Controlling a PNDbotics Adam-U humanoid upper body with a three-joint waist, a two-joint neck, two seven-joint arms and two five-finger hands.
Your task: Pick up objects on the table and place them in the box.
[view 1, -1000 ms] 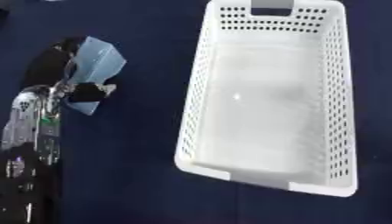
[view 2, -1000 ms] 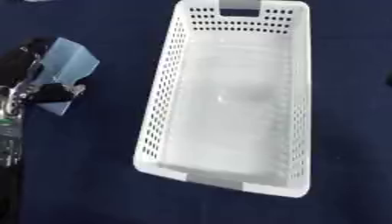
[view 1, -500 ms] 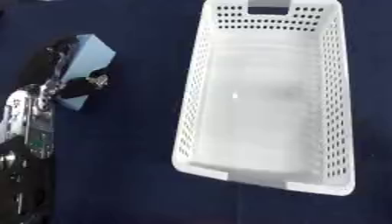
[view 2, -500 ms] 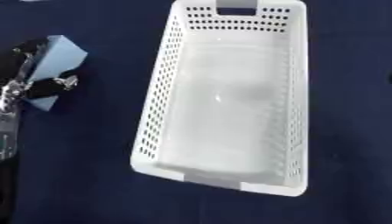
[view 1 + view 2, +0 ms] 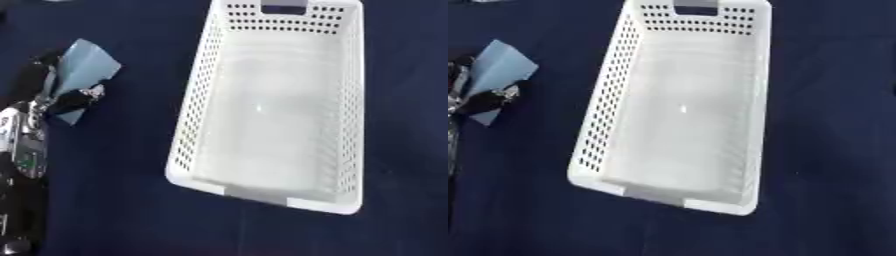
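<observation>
My left hand (image 5: 54, 95) is pinching a plain light-blue card (image 5: 86, 70) at upper left; white basket (image 5: 278, 105) sits empty, no writing readable.

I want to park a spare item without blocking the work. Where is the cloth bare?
Bare cloth lies right of the white basket up to the picture's edge, and in front of its near end. The basket's floor looks empty too. It is crowded on the left, where the left hand grips the pale blue object.
</observation>
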